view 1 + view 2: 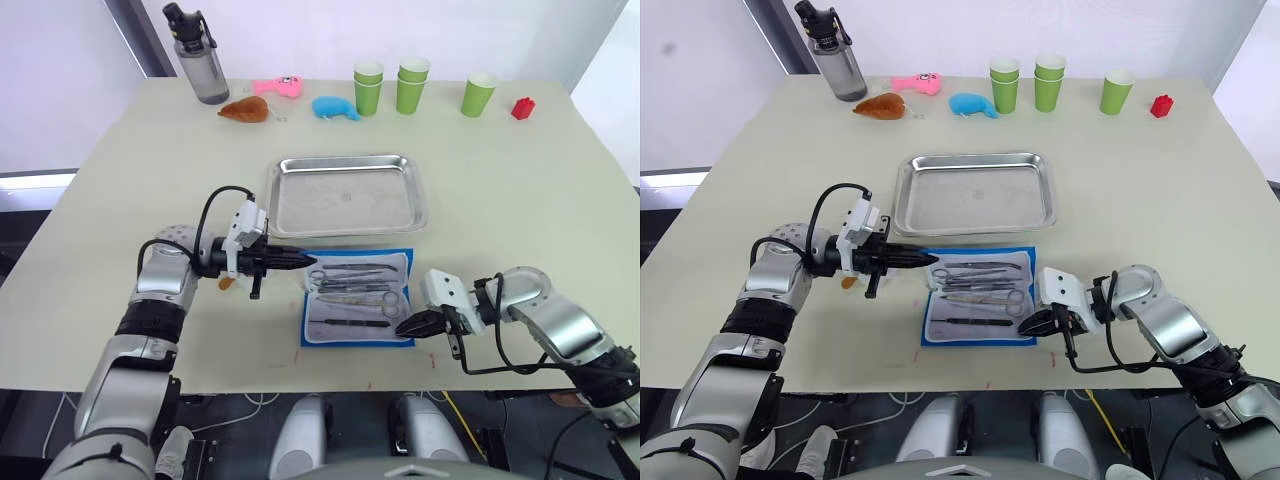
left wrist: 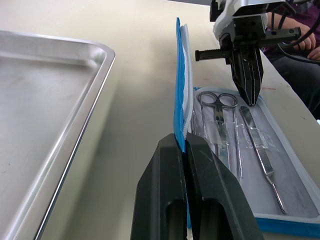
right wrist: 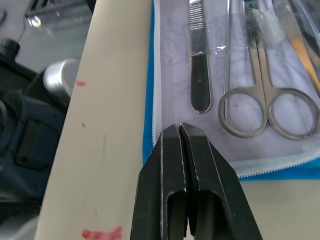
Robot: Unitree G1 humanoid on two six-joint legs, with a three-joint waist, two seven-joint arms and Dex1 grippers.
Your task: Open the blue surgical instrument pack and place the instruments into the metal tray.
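Note:
The blue surgical instrument pack [image 1: 358, 342] lies open near the table's front edge, just in front of the metal tray [image 1: 345, 160]. Several silver instruments [image 1: 350, 295], scissors [image 2: 219, 107] among them, rest on its pale lining. My left gripper [image 1: 306, 260] is shut on the pack's cover flap [image 2: 181, 75], which stands upright on edge at the pack's left side. My right gripper [image 1: 402, 328] is shut, its tips resting on the lining at the pack's near right corner [image 3: 160, 120]. The tray holds nothing.
Along the far edge stand a grey bottle [image 1: 202, 60], two stacks of green cups [image 1: 412, 83], a single green cup, a red block [image 1: 522, 108], and pink [image 1: 280, 87], blue [image 1: 335, 107] and brown [image 1: 245, 109] toys. A small orange item [image 1: 227, 283] lies under my left wrist.

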